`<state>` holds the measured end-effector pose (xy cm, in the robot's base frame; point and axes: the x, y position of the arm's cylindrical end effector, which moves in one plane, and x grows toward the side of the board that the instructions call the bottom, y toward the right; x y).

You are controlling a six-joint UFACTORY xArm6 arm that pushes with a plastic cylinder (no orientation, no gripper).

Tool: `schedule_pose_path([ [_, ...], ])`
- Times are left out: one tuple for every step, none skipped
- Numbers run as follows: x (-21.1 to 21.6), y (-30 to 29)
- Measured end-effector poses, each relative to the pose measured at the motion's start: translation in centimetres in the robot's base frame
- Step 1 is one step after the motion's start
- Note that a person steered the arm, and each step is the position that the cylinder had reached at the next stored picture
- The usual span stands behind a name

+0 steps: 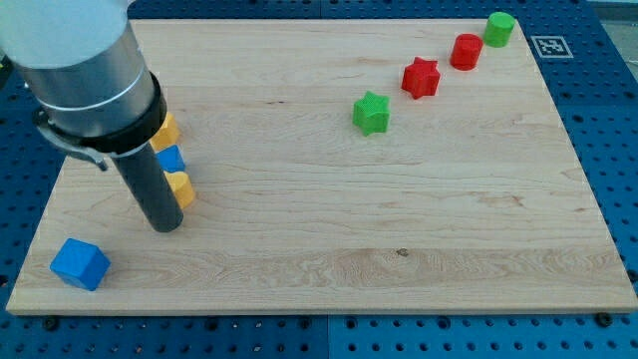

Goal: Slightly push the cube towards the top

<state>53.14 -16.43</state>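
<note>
A blue cube (80,263) lies near the board's bottom left corner. My tip (166,226) is on the board up and to the right of the cube, with a clear gap between them. The dark rod and grey arm body rise from the tip toward the view's top left. Right beside the rod, partly hidden by it, are a yellow block (165,132), a small blue block (171,159) and another yellow block (180,187), stacked in a short column along the rod's right side.
A green star (371,112), a red star (421,78), a red cylinder (466,51) and a green cylinder (499,29) form a diagonal line toward the top right. The wooden board (399,249) sits on a blue pegboard; a marker tag (551,46) lies past its top right corner.
</note>
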Motion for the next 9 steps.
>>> schedule_pose_path([
  [-1.7,0.0],
  [-3.2,0.0],
  [-2.1,0.9],
  [2.5,2.5],
  [7.0,2.5],
  [8.8,2.6],
  [8.7,0.1],
  [8.7,-6.0],
  [8.6,-7.9],
])
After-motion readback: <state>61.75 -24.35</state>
